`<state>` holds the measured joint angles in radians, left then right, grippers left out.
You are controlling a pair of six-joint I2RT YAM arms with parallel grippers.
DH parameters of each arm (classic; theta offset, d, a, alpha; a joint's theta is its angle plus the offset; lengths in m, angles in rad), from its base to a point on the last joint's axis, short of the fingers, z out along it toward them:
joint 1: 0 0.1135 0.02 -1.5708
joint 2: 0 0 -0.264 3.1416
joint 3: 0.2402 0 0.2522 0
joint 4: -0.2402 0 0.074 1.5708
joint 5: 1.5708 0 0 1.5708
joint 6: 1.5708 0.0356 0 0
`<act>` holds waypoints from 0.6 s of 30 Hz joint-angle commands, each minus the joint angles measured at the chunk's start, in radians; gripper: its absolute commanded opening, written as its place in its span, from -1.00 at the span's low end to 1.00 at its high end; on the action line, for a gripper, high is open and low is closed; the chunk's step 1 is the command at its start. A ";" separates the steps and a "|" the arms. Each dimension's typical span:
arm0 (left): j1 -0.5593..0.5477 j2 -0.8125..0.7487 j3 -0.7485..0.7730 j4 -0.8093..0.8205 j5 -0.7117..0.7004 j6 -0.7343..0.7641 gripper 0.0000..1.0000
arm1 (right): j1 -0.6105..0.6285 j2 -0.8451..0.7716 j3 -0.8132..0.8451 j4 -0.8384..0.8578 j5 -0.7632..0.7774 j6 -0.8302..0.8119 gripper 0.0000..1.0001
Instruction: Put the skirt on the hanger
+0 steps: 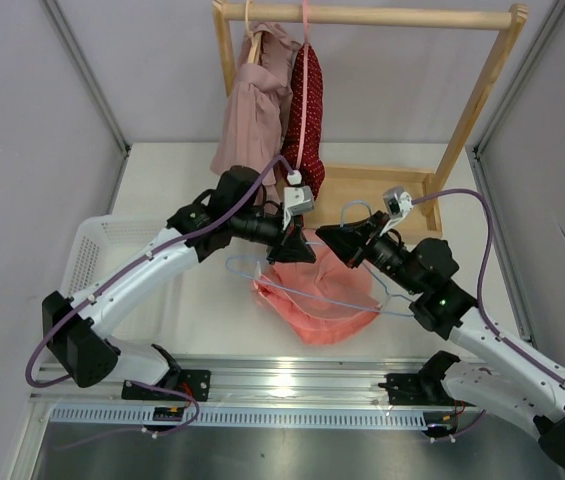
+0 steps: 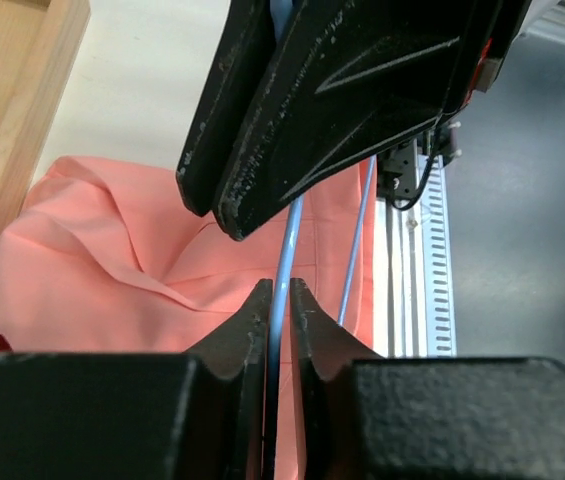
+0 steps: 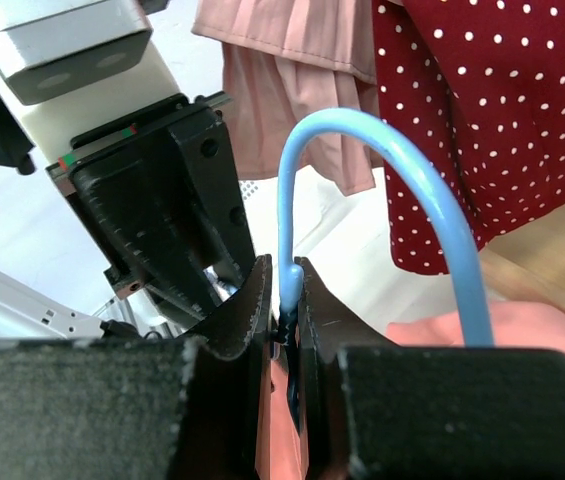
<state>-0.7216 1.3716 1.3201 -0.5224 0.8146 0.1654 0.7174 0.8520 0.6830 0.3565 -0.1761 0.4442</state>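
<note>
Cloth like that of the salmon-pink flared skirt [image 1: 317, 305] looks light, limp and a little slippery, so it should sag wherever it is unsupported. I judge the gathered waistband edge the best place to take it. It lies crumpled on the pale desk [image 1: 162, 190] at the centre of the top view, partly under the thin light-blue wire hanger [image 2: 287, 245], which looks stiff but springy and apt to twist in a single grip. The left pincer [image 2: 280, 292] is pressed together on a straight run of that wire, and the right pincer [image 3: 287, 285] pinches the base of its hook. The left wrist view shows the wire passing between the fingers with skirt folds below, which the arms hide in the top view. The right wrist view shows the hook's curve rising toward the dark red white-dotted garment [image 3: 482, 120] at upper right. Only the top view gives the whole layout, including the wooden rail [image 1: 362, 15] along its upper edge.
</note>
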 commanded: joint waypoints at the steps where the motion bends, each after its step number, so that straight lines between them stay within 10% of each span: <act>1: -0.010 -0.006 -0.013 0.085 0.159 -0.012 -0.83 | -0.010 -0.027 0.064 0.062 0.027 0.013 -1.00; 18: -0.010 -0.020 -0.045 0.352 0.354 -0.193 -1.00 | -0.022 -0.071 0.089 -0.016 0.058 -0.030 -1.00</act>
<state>-0.7090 1.3720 1.2770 -0.3080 0.9951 0.0315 0.7090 0.7937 0.7139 0.3157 -0.1959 0.4351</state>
